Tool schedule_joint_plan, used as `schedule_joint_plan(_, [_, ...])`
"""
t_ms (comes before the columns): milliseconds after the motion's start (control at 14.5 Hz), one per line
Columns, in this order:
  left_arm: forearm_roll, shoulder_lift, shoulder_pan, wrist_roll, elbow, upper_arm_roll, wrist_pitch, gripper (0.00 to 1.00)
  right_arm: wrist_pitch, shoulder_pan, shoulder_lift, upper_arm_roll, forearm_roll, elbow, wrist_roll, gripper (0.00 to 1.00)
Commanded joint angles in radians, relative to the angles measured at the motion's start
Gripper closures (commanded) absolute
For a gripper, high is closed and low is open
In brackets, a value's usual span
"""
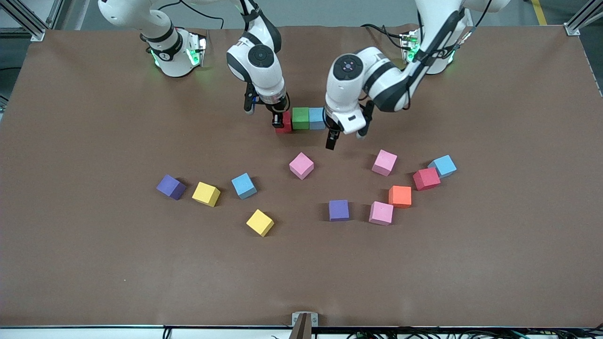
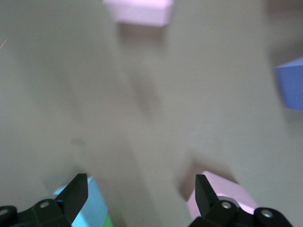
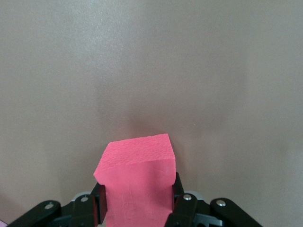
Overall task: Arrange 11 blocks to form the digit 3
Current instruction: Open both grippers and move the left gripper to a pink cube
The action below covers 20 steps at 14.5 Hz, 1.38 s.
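A short row lies near the robots' bases: a red block (image 1: 285, 123), a green block (image 1: 300, 118) and a blue block (image 1: 316, 118). My right gripper (image 1: 281, 120) is shut on the red block (image 3: 137, 184) at the row's end toward the right arm, right beside the green one. My left gripper (image 1: 332, 137) hangs open and holds nothing, over the table by the row's blue block (image 2: 87, 213); a pink block (image 2: 222, 194) shows by its other finger. Several loose blocks lie nearer the camera, among them pink (image 1: 301, 165), purple (image 1: 338, 210) and yellow (image 1: 260, 222).
The loose blocks form two groups. Purple (image 1: 170, 187), yellow (image 1: 206, 193) and blue (image 1: 244, 185) lie toward the right arm's end. Pink (image 1: 384, 162), blue (image 1: 443, 165), red (image 1: 426, 179), orange (image 1: 400, 196) and pink (image 1: 381, 213) lie toward the left arm's end.
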Motion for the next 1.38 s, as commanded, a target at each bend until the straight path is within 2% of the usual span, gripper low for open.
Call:
schedule_joint_plan(0, [0.016, -0.021, 0.060, 0.238, 0.010, -0.009, -0.019, 0.00, 0.017, 0.019, 0.044, -0.005, 0.018, 0.018, 0.013, 0.99])
schedule_joint_plan(138, [0.016, -0.049, 0.098, 0.479, -0.013, -0.009, -0.019, 0.00, 0.021, 0.021, 0.044, -0.005, 0.018, 0.018, 0.006, 0.94])
schedule_joint_plan(206, [0.016, -0.070, 0.117, 0.565, -0.028, -0.011, -0.021, 0.00, 0.021, 0.021, 0.044, -0.005, 0.018, 0.018, 0.007, 0.82])
schedule_joint_plan(275, [0.016, -0.082, 0.129, 0.625, -0.044, -0.011, -0.021, 0.00, 0.021, 0.022, 0.044, -0.005, 0.014, 0.018, 0.001, 0.49])
schedule_joint_plan(344, [0.016, -0.096, 0.141, 0.691, -0.057, -0.011, -0.021, 0.00, 0.014, 0.028, 0.044, -0.006, 0.013, 0.018, -0.004, 0.00])
schedule_joint_plan(688, [0.016, -0.148, 0.226, 1.107, -0.133, -0.012, -0.019, 0.00, 0.005, 0.029, 0.041, -0.006, 0.010, 0.018, -0.053, 0.00])
schedule_joint_plan(825, [0.014, -0.152, 0.240, 1.274, -0.153, -0.012, -0.019, 0.00, -0.044, 0.022, 0.028, -0.008, 0.010, 0.018, -0.080, 0.00])
schedule_joint_plan(1169, [0.016, -0.155, 0.295, 1.776, -0.197, -0.012, 0.013, 0.00, -0.133, 0.018, -0.063, -0.011, 0.010, 0.019, -0.100, 0.00])
schedule_joint_plan(1307, [0.016, -0.145, 0.315, 1.847, -0.232, -0.014, 0.080, 0.00, -0.165, 0.016, -0.102, -0.014, 0.010, 0.019, -0.102, 0.00])
